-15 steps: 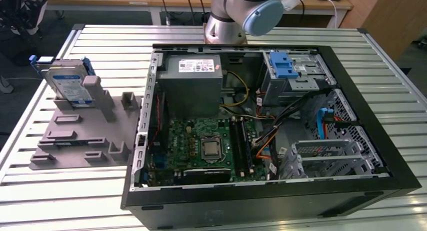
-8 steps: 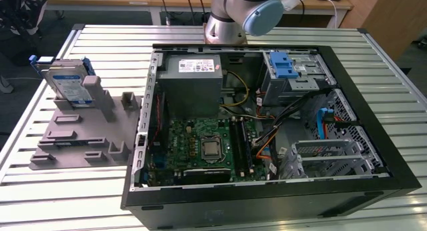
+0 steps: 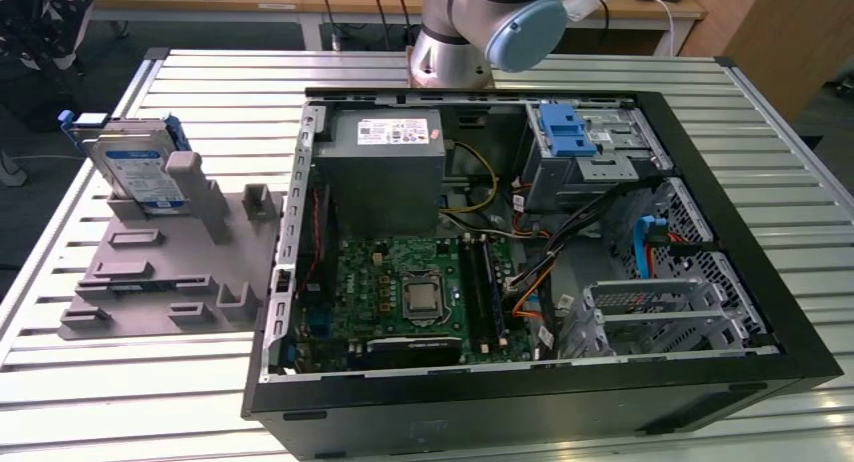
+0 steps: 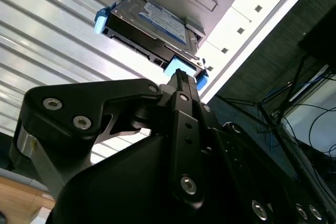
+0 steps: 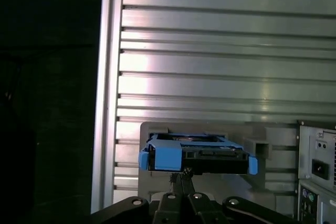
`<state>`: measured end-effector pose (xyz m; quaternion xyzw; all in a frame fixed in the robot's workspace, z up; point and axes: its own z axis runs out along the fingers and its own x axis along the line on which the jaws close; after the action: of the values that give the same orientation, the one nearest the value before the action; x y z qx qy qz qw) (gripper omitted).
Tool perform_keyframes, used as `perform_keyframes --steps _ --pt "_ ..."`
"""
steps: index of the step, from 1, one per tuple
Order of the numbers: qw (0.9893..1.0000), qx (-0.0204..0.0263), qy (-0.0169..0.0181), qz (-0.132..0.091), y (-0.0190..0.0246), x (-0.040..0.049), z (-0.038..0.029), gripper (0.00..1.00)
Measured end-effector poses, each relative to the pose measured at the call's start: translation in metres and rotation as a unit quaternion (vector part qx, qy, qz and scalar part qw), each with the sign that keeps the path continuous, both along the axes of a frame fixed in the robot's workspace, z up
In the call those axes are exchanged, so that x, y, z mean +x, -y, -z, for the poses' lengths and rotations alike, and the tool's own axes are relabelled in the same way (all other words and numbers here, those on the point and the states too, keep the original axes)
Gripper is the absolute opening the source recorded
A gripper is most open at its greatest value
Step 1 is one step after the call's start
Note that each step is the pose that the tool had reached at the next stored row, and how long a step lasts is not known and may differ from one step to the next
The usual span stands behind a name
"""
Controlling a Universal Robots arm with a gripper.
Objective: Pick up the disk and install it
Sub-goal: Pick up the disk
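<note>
The disk (image 3: 134,168) stands on edge in a grey slotted holder (image 3: 160,272) at the exterior view's left, its blue-and-white label facing out and blue rails along its edges. In both wrist views I look down on the disk (image 4: 152,22) (image 5: 197,156) from just above it. My gripper (image 4: 181,77) (image 5: 181,174) hangs in front of the cameras with its black fingers pressed together and nothing between them. It is apart from the disk, and its tip lines up just beside the blue rail.
An open black computer case (image 3: 534,402) lies on the slatted metal table (image 3: 747,112) beside the holder. Inside are a grey power supply box (image 3: 387,172), a metal drive cage with a blue latch (image 3: 574,132), the motherboard (image 3: 414,292) and loose cables. The arm's base (image 3: 461,42) stands behind the case.
</note>
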<state>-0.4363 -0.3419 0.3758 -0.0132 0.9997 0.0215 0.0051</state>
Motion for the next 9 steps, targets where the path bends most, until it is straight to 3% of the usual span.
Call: perform_keyframes --steps 9 --pt "0.9998 0.0000 0.0000 -0.020 0.0000 0.0000 0.0001 0.11"
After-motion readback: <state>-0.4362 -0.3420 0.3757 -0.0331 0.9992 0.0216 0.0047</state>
